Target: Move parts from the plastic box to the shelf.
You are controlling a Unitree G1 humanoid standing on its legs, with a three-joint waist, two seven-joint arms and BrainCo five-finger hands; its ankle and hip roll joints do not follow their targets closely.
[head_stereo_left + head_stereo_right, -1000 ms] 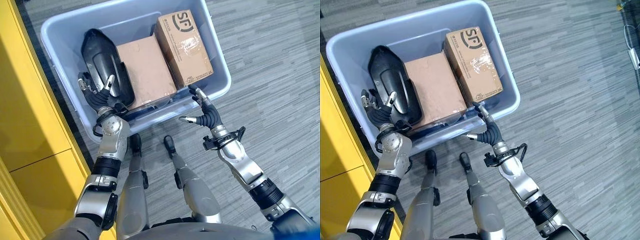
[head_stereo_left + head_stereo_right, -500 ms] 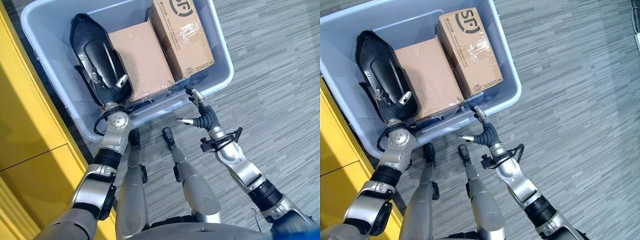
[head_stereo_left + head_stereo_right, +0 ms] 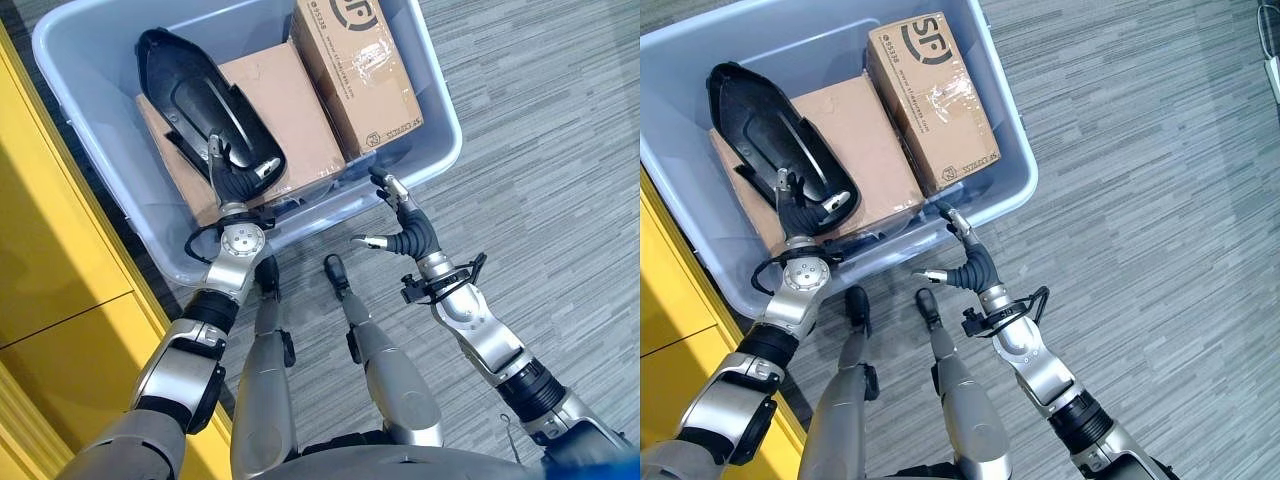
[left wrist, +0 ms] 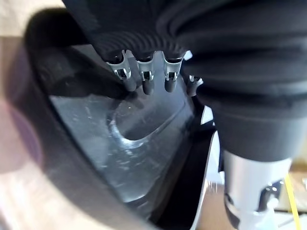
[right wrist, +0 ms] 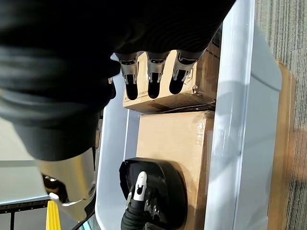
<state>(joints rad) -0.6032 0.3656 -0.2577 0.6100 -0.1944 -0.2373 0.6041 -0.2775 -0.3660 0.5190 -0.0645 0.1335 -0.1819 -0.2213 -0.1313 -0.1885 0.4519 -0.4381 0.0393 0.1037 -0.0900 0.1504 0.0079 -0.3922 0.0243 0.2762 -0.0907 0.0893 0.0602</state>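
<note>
A grey-blue plastic box (image 3: 447, 150) stands on the floor in front of me. In it are a long black moulded part (image 3: 200, 100), a plain brown carton (image 3: 300, 120) and a printed, taped carton (image 3: 355, 60). My left hand (image 3: 236, 185) is inside the box at the black part's near end. Its fingers (image 4: 146, 85) lie on the part's (image 4: 120, 139) surface and the thumb is against its edge. The part sits partly over brown cardboard. My right hand (image 3: 400, 228) hangs open just outside the box's near rim (image 5: 230, 96), holding nothing.
A yellow shelf unit (image 3: 50, 260) runs along my left, close to the box's left wall. Grey striped carpet (image 3: 540, 150) spreads out to the right and in front.
My left hand went from the box's near-left rim onto the near end of the black part. The part has shifted right, over the brown cardboard. The right hand has barely moved.
</note>
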